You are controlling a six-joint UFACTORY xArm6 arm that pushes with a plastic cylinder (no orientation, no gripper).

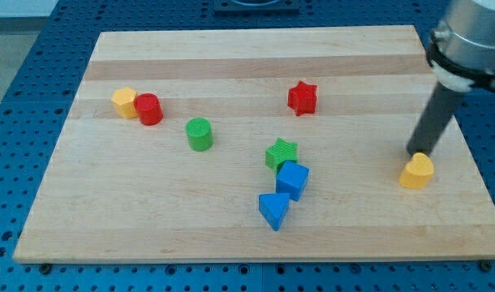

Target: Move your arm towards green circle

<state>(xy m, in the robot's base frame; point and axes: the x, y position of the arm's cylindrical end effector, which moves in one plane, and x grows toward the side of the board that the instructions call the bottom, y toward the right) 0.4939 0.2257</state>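
The green circle is a short green cylinder standing left of the board's middle. My tip is at the view's right, far to the right of the green circle. It sits just above a yellow block, touching or almost touching its top edge. The dark rod rises up and to the right from the tip.
A yellow block and a red cylinder sit together at the upper left. A red star is at upper middle. A green star, a blue cube and a blue triangle cluster at lower middle on the wooden board.
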